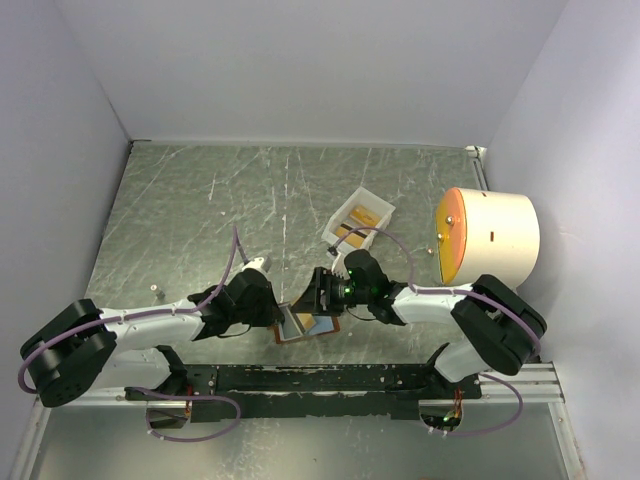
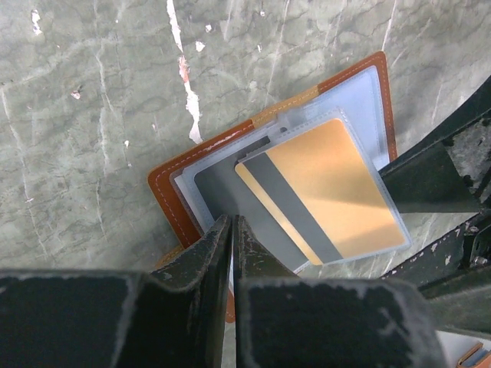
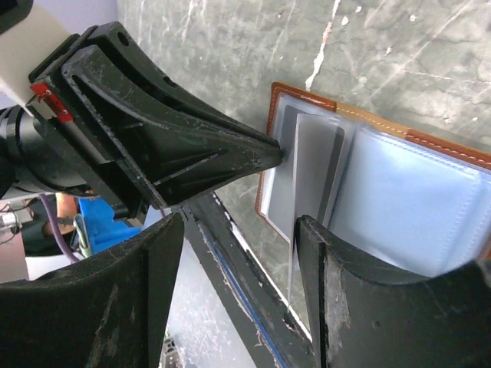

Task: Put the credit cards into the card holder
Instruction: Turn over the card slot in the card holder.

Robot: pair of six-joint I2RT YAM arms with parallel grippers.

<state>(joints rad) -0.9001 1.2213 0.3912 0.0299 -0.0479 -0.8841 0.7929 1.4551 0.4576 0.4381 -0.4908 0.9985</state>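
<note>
Bench [image 1: 200, 220] carries the card holder [image 2: 159, 192] near its front edge, between the two arms, lying open and flat with its clear pockets up. It looks soft and floppy, so it wants pinning at an edge; the left gripper [image 2: 232, 230] is pinched almost closed on its near rim. One credit card [image 2: 337, 184], likely light, stiff and slick, lies under a clear sleeve. Its long axis follows the dark stripe, slanting across the holder. It is best gripped by its edges. The right gripper [image 3: 239, 226] stands wide, holding nothing.
</note>
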